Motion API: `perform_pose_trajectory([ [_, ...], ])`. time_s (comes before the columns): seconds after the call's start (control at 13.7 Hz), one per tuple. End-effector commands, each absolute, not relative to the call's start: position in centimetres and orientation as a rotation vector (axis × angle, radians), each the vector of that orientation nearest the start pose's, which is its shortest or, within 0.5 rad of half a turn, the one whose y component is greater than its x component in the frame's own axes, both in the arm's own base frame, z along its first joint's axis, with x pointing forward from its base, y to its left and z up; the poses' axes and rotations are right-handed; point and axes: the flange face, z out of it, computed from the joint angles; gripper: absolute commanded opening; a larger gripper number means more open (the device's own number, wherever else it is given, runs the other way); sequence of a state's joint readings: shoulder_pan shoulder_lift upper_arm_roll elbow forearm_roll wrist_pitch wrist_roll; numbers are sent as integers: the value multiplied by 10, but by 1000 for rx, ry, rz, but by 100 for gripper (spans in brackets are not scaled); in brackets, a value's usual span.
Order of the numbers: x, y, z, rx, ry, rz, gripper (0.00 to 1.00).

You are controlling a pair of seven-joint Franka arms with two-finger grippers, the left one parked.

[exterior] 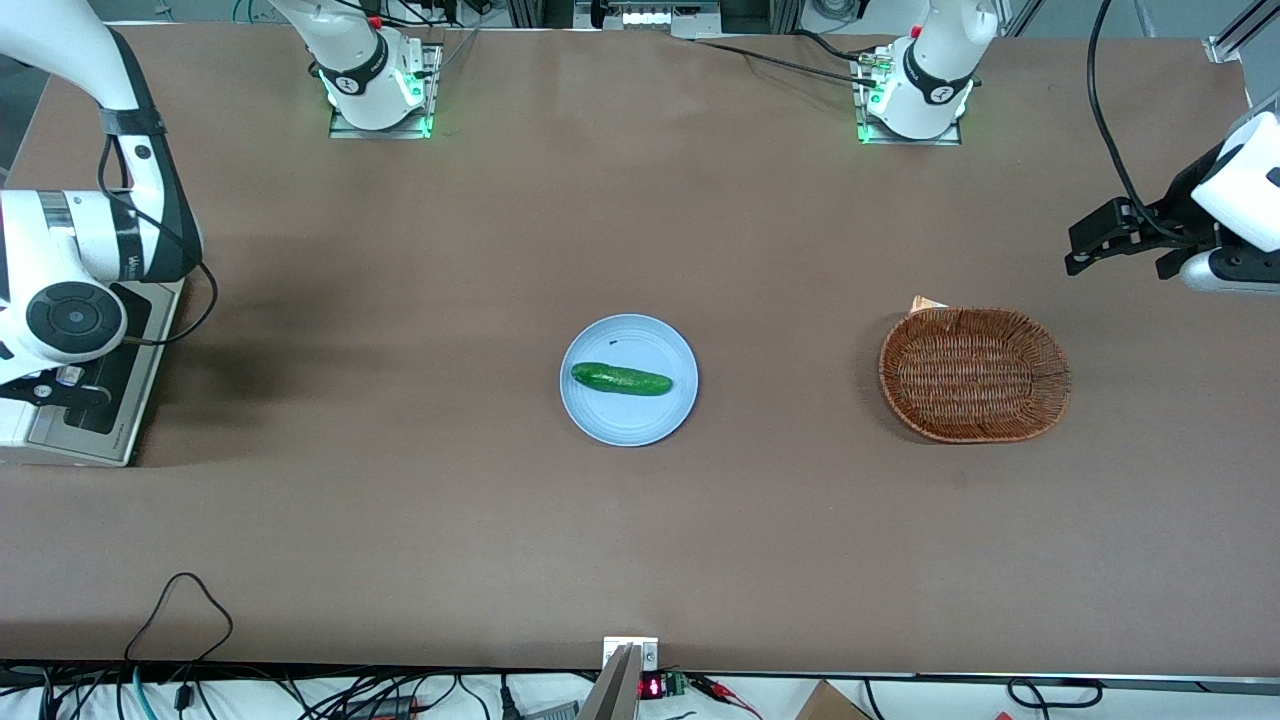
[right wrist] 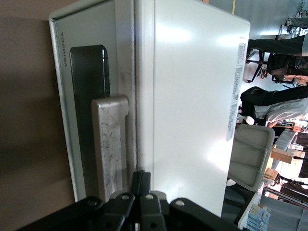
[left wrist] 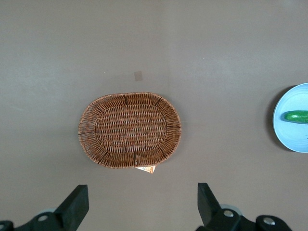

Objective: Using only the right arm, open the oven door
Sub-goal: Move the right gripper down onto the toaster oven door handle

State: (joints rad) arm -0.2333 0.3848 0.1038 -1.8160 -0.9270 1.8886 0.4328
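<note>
The brown worktop [exterior: 640, 540] carries the white-cream oven [right wrist: 192, 96] at the working arm's end. The right arm [exterior: 60, 240] bends down over the oven. The oven door [right wrist: 86, 72] lies closed, flush against the oven body, with its dark glass window showing. A wicker basket [exterior: 975, 375] sits toward the parked arm's end and a blue plate [exterior: 628, 380] mid-worktop, holding a cucumber [exterior: 621, 379]. The door's pale bar handle [right wrist: 109, 144] is just beside the gripper [right wrist: 142, 185], whose fingers are pressed together, grasping nothing.
</note>
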Motion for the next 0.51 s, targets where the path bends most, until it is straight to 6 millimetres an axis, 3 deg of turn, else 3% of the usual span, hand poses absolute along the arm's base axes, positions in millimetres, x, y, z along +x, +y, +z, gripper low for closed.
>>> perform_pose_trajectory([
  [0.0,613,-143,324,2306,-140,-169,0],
  [0.44,614,-141,310,2313,-185,-150,0],
])
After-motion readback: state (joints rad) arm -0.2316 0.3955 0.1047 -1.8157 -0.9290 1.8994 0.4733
